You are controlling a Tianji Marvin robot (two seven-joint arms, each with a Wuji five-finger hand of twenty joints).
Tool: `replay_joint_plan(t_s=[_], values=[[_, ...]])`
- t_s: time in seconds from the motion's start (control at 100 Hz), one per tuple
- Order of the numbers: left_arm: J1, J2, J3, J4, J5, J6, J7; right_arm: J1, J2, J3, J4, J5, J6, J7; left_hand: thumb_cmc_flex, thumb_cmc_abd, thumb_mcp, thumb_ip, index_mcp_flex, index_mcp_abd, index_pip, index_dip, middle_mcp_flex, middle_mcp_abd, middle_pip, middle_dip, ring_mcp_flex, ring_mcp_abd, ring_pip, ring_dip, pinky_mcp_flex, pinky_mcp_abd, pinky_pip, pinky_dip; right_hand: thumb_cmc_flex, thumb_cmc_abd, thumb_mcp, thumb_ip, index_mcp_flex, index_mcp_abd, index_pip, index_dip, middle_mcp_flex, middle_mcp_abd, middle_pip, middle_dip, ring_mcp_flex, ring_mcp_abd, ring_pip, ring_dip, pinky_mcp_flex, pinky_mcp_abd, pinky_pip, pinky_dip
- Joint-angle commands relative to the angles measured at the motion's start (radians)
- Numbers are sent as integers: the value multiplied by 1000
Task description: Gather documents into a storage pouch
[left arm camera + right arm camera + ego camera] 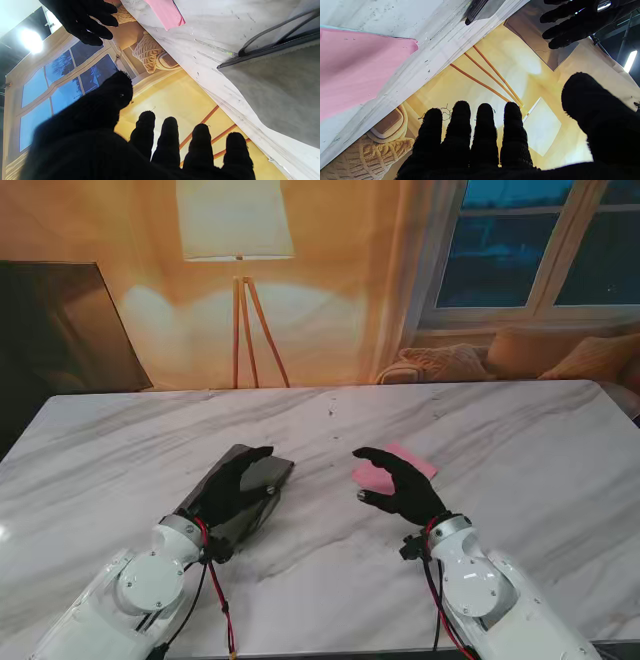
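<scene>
A dark grey zip pouch (278, 473) lies flat on the marble table, left of centre. My left hand (232, 485) is spread over its middle, fingers apart and holding nothing; whether it touches the pouch I cannot tell. The left wrist view shows the pouch (275, 87) with its zip edge, and the pink document (167, 12) beyond it. That pink document (418, 461) lies to the right of the pouch. My right hand (400, 485) hovers over the document's near edge, open and empty. In the right wrist view the pink document (357, 70) sits at the upper left, well clear of the straight fingers (482, 135).
The white marble table (520, 440) stretches wide on both sides. Beyond its far edge stand a tripod floor lamp (240, 240), a dark panel (60, 330) on the left and sofa cushions (450, 362) under a window.
</scene>
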Motion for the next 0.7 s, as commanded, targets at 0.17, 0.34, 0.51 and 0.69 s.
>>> replay_joint_plan(t_s=[0.17, 0.34, 0.51, 0.69], values=[[3, -2, 1, 0, 2, 20, -20, -8, -1, 3, -4, -5, 4, 5, -10, -11, 58, 29, -12, -30, 5, 2, 16, -21, 7, -10, 29, -17, 10, 4, 7, -7, 0, 20, -11, 7, -2, 0, 13, 4, -1, -7, -4, -21, 4, -4, -6, -29, -11, -15, -3, -12, 4, -2], [-10, -3, 16, 6, -4, 44, -23, -13, 0, 9, -9, 0, -3, 8, -20, -17, 38, 18, -15, -30, 9, 6, 18, 2, 25, 11, 39, 8, 26, 20, 11, 6, 6, 35, -11, 9, -5, 1, 13, 5, -1, -7, -5, -20, 5, -3, -6, -27, -12, -14, -3, -12, 3, 0], [-24, -8, 29, 12, 17, 80, -2, -8, -1, 18, -2, -3, -3, 3, -30, -10, -32, 5, -17, -18, 13, 13, 0, 25, 44, 60, 37, 37, 49, 61, 7, -8, 11, 65, -12, 12, -6, 2, 15, 5, 1, -6, -3, -17, 8, -1, -5, -21, -11, -11, 1, -8, 5, 4], [-25, -9, 40, 5, 77, 132, 24, -6, -2, 17, 2, 9, 17, 10, -39, -7, -59, 2, -23, -11, 12, 15, -35, 33, 37, 73, -23, 31, 33, 67, -24, -29, 3, 72, -11, 16, -8, 3, 14, 7, 1, -6, -6, -14, 13, 3, -9, -20, -11, -9, -1, -8, 6, 9]])
